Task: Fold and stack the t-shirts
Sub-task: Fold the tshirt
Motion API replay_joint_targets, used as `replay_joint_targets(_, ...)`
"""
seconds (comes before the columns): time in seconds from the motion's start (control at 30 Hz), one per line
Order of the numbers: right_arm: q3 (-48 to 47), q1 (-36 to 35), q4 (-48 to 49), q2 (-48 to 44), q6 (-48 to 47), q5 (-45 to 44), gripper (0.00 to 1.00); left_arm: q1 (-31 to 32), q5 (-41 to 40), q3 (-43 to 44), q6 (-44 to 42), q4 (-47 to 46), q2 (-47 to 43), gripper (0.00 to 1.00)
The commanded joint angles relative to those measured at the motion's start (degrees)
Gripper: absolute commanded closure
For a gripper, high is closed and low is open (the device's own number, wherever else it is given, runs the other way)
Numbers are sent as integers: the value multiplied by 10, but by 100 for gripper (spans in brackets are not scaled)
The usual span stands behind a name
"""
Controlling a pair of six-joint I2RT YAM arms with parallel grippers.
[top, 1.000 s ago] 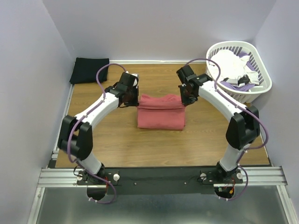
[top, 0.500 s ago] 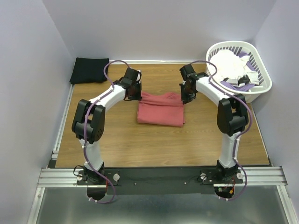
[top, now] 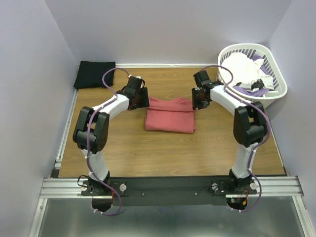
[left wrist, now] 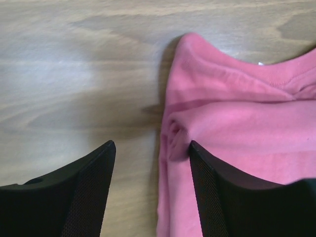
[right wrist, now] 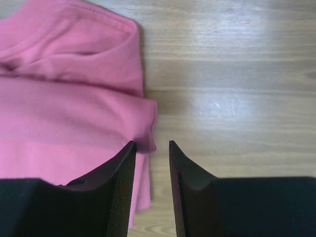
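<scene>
Coral-red t-shirt edges poke between parted left fingers, right fingers.

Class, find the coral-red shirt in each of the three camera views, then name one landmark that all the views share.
Top external: the shirt lies folded in the middle of the table.
Left wrist: the shirt fills the right half, with its folded edge towards the left.
Right wrist: the shirt fills the left half, with its edge towards the right.
Shared landmark: the wood-grain table beside the shirt's edge.
</scene>
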State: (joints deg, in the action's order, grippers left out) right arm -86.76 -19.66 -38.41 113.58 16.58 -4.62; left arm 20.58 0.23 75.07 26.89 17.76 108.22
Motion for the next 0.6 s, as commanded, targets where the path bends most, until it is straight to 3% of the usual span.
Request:
replay_joint_targets(0.0, 55, 1, 64, -98, -27, 26, 60, 1, -49, -52, 27, -47, -105, 31)
replay_joint_targets(0.2, 126, 1, 120, -169, -67, 121, 61, 44, -54, -146, 30, -81, -207, 34)
replay_joint_targets(0.3, 149, 1, 141, -167, -68, 146, 73, 81, -52, -181, 34, -113, -220, 36)
replay_joint_targets(0.43, 166, 1, 184, -144, -65, 173, 81, 94, -27, -180, 47, -141, -163, 45)
replay_joint_targets(0.57, 131, 1, 209, -95, -62, 182, 86, 84, -30, -94, 44, -151, -88, 52)
